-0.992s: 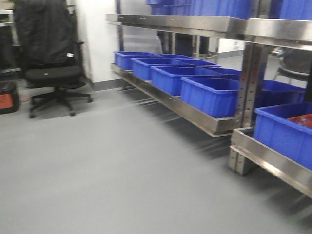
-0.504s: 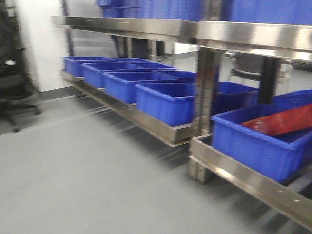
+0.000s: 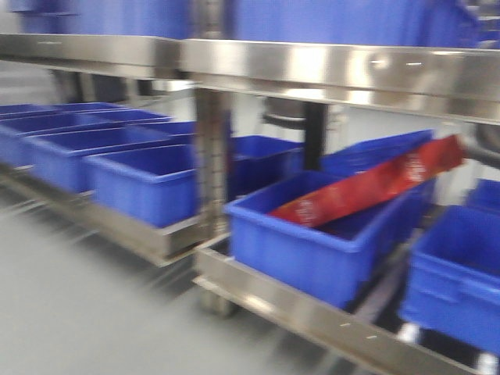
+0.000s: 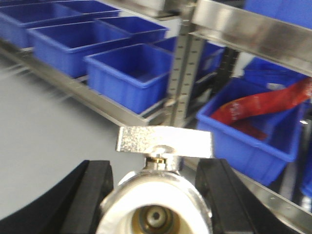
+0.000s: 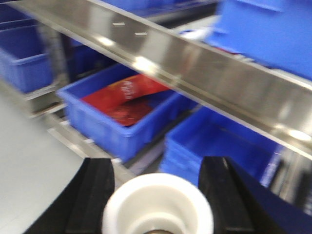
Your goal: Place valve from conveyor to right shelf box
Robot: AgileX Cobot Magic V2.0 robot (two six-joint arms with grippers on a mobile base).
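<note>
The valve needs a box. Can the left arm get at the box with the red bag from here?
Likely yes: left gripper, holding the valve, faces the box; its top is open under the shelf, though the bag fills part.

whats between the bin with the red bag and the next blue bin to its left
A steel shelf upright stands between them, clearest in the front-facing view.

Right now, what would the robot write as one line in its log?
left gripper: shut on valve | right gripper: shut on white round part | ahead: shelf, blue box holding red bag | valve not yet placed
</note>
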